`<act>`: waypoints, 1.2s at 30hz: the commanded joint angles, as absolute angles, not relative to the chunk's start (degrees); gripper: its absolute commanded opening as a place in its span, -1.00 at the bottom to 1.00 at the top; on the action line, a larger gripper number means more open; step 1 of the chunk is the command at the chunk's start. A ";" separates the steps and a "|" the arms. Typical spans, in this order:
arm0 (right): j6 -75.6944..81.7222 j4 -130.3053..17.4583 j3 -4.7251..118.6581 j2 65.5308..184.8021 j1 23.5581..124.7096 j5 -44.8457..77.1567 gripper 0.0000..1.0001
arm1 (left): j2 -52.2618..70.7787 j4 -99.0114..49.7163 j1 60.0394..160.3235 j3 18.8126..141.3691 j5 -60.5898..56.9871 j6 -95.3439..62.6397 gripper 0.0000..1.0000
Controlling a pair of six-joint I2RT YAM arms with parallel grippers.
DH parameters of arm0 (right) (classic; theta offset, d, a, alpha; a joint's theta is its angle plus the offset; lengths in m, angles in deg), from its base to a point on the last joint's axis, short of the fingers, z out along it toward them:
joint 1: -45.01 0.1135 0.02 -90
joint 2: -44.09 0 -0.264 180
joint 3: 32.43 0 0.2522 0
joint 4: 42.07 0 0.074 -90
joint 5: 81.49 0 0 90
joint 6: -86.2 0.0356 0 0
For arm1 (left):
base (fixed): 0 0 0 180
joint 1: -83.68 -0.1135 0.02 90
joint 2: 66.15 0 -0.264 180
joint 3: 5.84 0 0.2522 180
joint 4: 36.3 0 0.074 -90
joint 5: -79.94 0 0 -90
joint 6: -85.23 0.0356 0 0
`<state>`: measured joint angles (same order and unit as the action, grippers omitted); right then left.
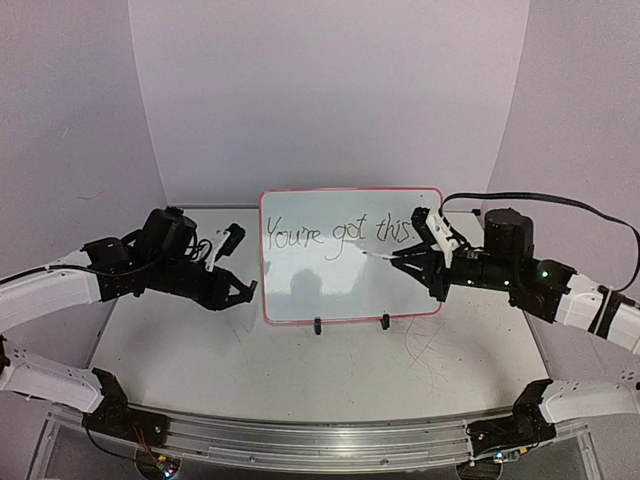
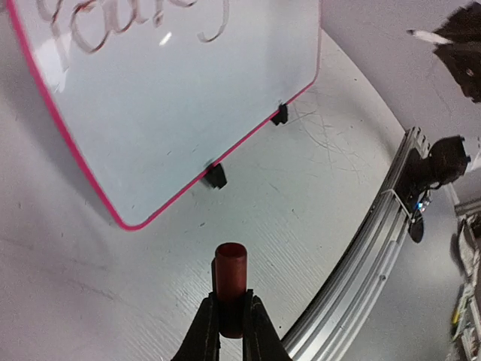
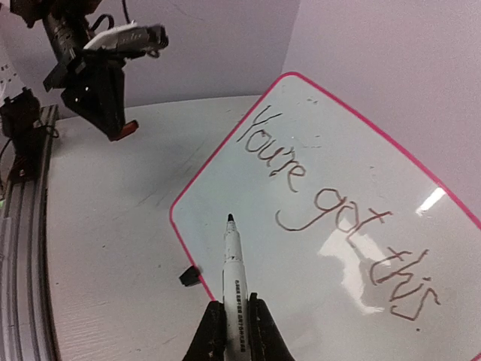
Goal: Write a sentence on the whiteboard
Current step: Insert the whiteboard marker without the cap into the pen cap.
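The whiteboard [image 1: 340, 290] stands upright on two black clip feet mid-table, framed in pink. Across its upper half runs the sentence [image 1: 340, 233] in thin black marker, "You're got this." My right gripper [image 3: 234, 304] is shut on a white marker [image 3: 233, 271]. Its black tip points left across the front of the board, well off the surface. In the top view that gripper [image 1: 405, 262] hangs at the board's right side. My left gripper [image 2: 231, 301] is shut on a dark red marker cap [image 2: 231, 274], above the table left of the board's lower left corner [image 2: 128, 222].
An aluminium rail [image 1: 320, 435] runs along the near table edge, also in the left wrist view [image 2: 376, 248]. The scratched grey-white tabletop [image 1: 200, 350] lies in front of the board. Pale backdrop walls [image 1: 330, 90] close in behind and at both sides.
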<state>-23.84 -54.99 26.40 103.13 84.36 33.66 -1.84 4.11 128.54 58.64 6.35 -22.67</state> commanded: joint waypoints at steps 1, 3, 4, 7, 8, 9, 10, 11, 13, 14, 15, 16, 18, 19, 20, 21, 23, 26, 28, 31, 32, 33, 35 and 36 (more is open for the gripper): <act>-19.01 -54.60 34.07 108.97 84.76 45.38 -1.00 | -3.69 -4.65 137.29 60.74 -8.53 -2.22 -1.00; -10.73 -57.86 38.62 112.89 84.73 44.87 -1.00 | -4.48 -11.90 139.99 58.57 -15.38 5.11 -1.00; -8.20 -60.65 41.92 114.96 84.78 46.18 -1.00 | -4.77 -15.58 140.64 56.78 -17.51 9.33 -1.00; -1.64 -64.56 46.35 119.04 84.79 54.38 -1.00 | -4.62 -25.00 141.75 53.09 -21.65 18.37 -1.00; 1.00 -64.20 46.51 119.50 84.82 56.36 -1.00 | -4.26 -27.18 142.02 52.22 -22.66 21.19 -1.00; 3.64 -63.06 46.19 119.65 84.83 57.49 -1.00 | -3.77 -28.32 142.27 51.75 -23.64 23.51 -1.00; 5.58 -62.26 46.13 120.01 84.89 57.75 -1.00 | -3.29 -29.56 142.71 51.43 -24.26 25.66 -1.00; 7.28 -62.16 46.41 120.37 84.94 57.30 -1.00 | -2.87 -30.24 143.15 51.27 -25.19 27.32 -1.00; 10.33 -62.38 47.68 121.89 84.92 57.56 -1.00 | -1.77 -30.82 143.95 51.32 -26.44 30.72 -1.00; 11.24 -62.59 48.16 122.40 84.96 57.74 -1.00 | -1.16 -30.88 144.26 51.44 -27.01 31.83 -1.00; 11.88 -62.71 48.36 122.62 84.98 57.42 -1.00 | -0.56 -30.89 144.40 51.57 -27.10 32.66 -1.00; 12.34 -62.76 48.42 122.77 85.01 56.77 -1.00 | 0.04 -30.92 144.47 51.65 -26.88 33.39 -1.00; 12.62 -62.80 48.58 123.51 85.08 54.65 -1.00 | 1.32 -31.00 144.50 51.68 -25.90 34.47 -1.00; 12.60 -62.99 48.90 124.32 85.09 54.53 -1.00 | 1.79 -31.04 144.50 51.66 -25.30 34.71 -1.00; 12.64 -63.21 49.23 125.04 85.11 54.74 -1.00 | 2.35 -31.07 144.50 51.66 -24.92 34.93 -1.00; 12.89 -63.33 49.40 125.75 85.17 54.74 -1.00 | 2.97 -31.08 144.50 51.76 -24.55 35.04 -1.00; 13.56 -63.39 49.86 126.97 85.46 54.84 -1.00 | 3.85 -31.07 144.59 51.67 -24.09 35.22 -1.00; 14.29 -63.91 51.62 129.20 86.22 55.14 -1.00 | 4.97 -31.08 144.70 51.70 -24.60 35.25 -1.00; 14.51 -64.70 52.78 130.86 86.72 55.89 -1.00 | 5.58 -31.09 144.80 51.75 -24.45 35.41 -1.00; 14.77 -65.27 54.38 132.66 87.59 55.81 -1.00 | 5.88 -31.07 144.86 51.70 -23.99 35.24 -1.00; 14.84 -65.52 54.90 133.27 87.91 55.83 -1.00 | 5.95 -31.07 144.87 51.65 -23.92 35.22 -1.00; 14.85 -65.88 55.43 133.87 88.23 55.87 -1.00 | 6.09 -31.07 144.91 51.61 -23.97 35.25 -1.00; 14.59 -66.51 56.19 134.82 88.82 55.73 -1.00 | 6.47 -31.02 144.96 51.58 -24.24 35.31 -1.00; 14.55 -66.70 56.42 135.09 89.03 55.60 -1.00 | 6.55 -31.01 145.00 51.53 -24.23 35.31 -1.00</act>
